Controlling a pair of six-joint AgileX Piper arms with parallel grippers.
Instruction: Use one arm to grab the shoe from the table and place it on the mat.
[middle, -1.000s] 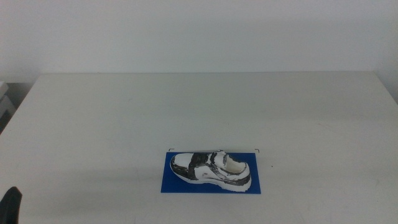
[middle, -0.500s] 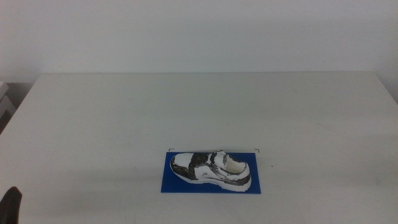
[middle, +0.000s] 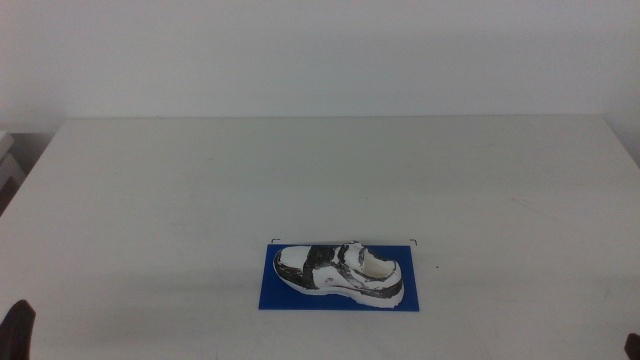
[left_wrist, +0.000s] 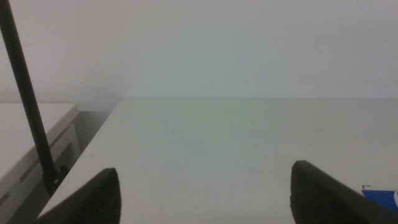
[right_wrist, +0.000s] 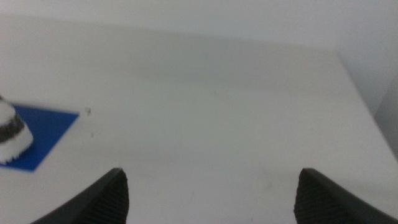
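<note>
The white sneaker with black-grey mottled panels (middle: 340, 271) lies flat on the deep blue mat (middle: 272, 291) near the front middle of the white table (middle: 330, 170). Its heel (right_wrist: 11, 134) and a mat corner (right_wrist: 45, 134) show in the right wrist view; a sliver of the mat (left_wrist: 380, 196) shows in the left wrist view. My left gripper (left_wrist: 205, 202) is open and empty, low at the table's front left corner; only its tip (middle: 18, 325) shows in the middle view. My right gripper (right_wrist: 208, 199) is open and empty, off to the front right of the shoe.
A thin black pole (left_wrist: 28, 99) and a white side unit (left_wrist: 31, 134) stand off the table's left edge. A white wall (middle: 320, 55) rises behind the table. The right table edge (right_wrist: 367, 93) shows in the right wrist view.
The left gripper's tip has stayed still at the bottom left corner. The shoe and mat have not moved.
</note>
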